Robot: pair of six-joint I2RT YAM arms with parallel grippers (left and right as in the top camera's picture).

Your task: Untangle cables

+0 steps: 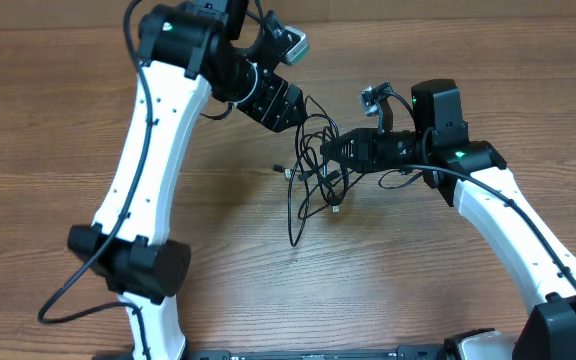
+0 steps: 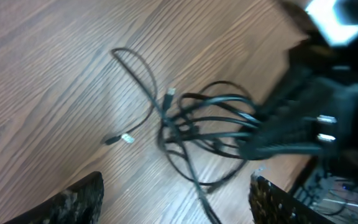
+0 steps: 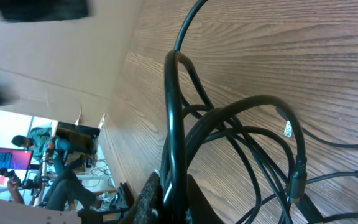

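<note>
My right gripper (image 3: 169,194) is clenched on the cables (image 1: 313,170). In its wrist view, 1 strand rises straight out from between the fingers and several loops fan out beside it over the wood. A small silver plug (image 3: 287,129) sits on one loop.

My left gripper (image 2: 174,186) is released. Its 2 fingers (image 2: 73,200) are spread wide and it hangs above the tangle, touching none of it.

From overhead, the bundle lies around the middle of the table (image 1: 418,290), a little nearer the far edge than the near one, between the 2 grippers. 1 long loop trails from it toward the near edge. On the left side of the bundle, another plug end (image 1: 288,172) lies loose on the wood.
</note>
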